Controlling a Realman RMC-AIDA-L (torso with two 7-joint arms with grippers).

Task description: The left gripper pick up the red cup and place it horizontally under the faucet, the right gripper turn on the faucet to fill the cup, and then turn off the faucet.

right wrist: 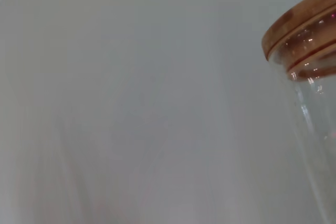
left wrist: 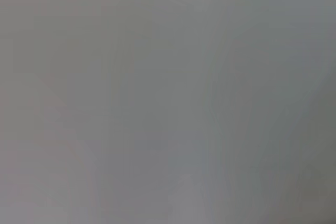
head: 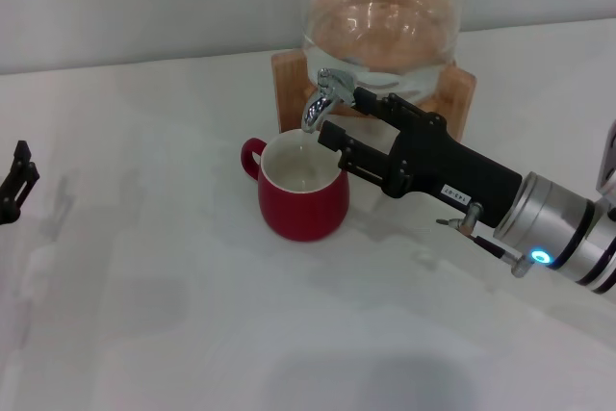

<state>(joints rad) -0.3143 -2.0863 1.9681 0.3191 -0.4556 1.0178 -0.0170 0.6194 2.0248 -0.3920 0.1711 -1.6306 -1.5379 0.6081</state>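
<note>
Standing upright on the white table, the one red cup sat directly below the single faucet, handle pointing toward the robot's left, white inside showing. One glass dispenser rose behind it on one wooden stand. Two grippers were in play. The right gripper reached in from the right, fingers spread apart, upper one up against the faucet's lever, lower one just over the cup's rim, holding nothing. The left gripper sat far off at the left edge, well apart from the cup; whether its claw was released or clenched, I couldn't tell. The right wrist view caught the dispenser's wooden lid.
</note>
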